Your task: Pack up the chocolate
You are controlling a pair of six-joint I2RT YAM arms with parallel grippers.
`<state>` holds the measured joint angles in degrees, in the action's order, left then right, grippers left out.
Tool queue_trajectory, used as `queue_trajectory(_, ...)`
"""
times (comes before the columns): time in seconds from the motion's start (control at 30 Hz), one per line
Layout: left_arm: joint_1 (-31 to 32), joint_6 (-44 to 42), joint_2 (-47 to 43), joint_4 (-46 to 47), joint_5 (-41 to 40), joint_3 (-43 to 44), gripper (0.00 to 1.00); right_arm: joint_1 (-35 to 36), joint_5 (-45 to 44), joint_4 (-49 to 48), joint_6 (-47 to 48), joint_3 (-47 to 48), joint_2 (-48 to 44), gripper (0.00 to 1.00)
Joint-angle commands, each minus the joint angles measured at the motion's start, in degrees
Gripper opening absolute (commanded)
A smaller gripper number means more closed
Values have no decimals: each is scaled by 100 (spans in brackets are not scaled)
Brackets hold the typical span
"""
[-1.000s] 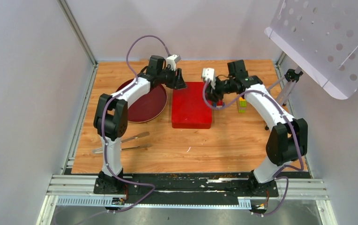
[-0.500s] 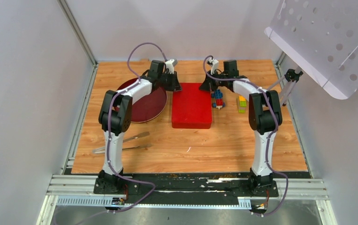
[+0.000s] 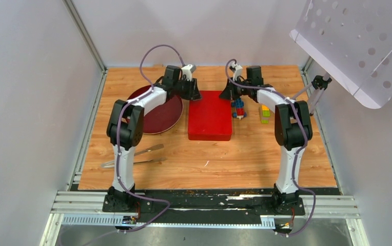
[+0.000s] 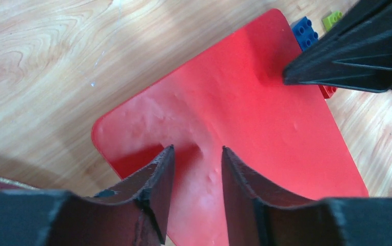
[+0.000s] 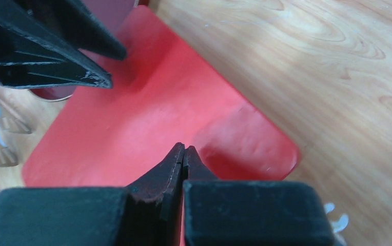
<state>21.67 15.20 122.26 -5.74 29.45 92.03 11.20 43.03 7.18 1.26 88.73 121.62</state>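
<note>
No chocolate shows in any view. A red box with a smooth lid lies shut in the middle of the table. My left gripper is at the lid's far left corner. In the left wrist view its jaws stand open over the red lid, with nothing between them. My right gripper is at the far right corner. In the right wrist view it is shut, empty, its tips down at the lid. Each wrist view shows the other gripper across the lid.
A dark red plate lies left of the box, with metal tongs nearer the arm bases. Blue and red toy blocks and green-yellow ones stand right of the box. A white perforated panel hangs at the upper right.
My right arm has swung from the box's right edge to its far right corner and its jaws have shut. The left gripper has shifted slightly at the far left corner.
</note>
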Motion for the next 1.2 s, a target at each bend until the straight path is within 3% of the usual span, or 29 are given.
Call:
queue_trajectory(0.0, 4, -830, -833, -492, -41, 460, 49, -4, 359, -110, -158, -282, -1326, 3)
queue_trajectory(0.13, 4, -1418, -1423, -1057, 238, 351, 48, -4, 259, 253, 488, -740, -2033, 6)
queue_trajectory(0.2, -12, -1352, -1706, -1120, 534, -207, 47, -3, 243, 320, 678, -1055, -2255, 6)
queue_trajectory(0.3, -51, -717, -1942, -676, 898, -1020, 45, -9, 277, 80, 571, -1599, -2335, 6)
queue_trajectory(0.47, -104, 316, -1736, -146, 663, -2191, 38, 101, 253, -63, 191, -2112, -1746, 3)
queue_trajectory(0.63, -23, 256, -1434, -140, 425, -2156, 37, 181, 156, 80, 388, -2197, -1467, 2)
queue_trajectory(0.77, -46, -30, -1643, -386, 482, -1686, 40, 79, 57, 522, 673, -1650, -1872, 3)
queue_trajectory(0.87, -148, -663, -2059, -688, 555, -1077, 48, 11, -261, 1271, 1392, -1117, -2392, 17)
queue_trajectory(0.93, -230, -1250, -2296, -1014, 207, -695, 57, -19, -713, 1673, 1847, -1001, -2717, 38)
queue_trajectory(0.97, -270, -1492, -2394, -1161, -45, -502, 86, -40, -946, 1770, 1979, -1026, -2855, 45)
queue_trajectory(1.0, -322, -1714, -2478, -1257, -287, -420, 98, -77, -1140, 1872, 2070, -1049, -2983, 49)
queue_trajectory(1.17, -733, -1719, -2861, -1510, -1060, -298, 100, -223, -2263, 1948, 1787, -1102, -3485, 58)
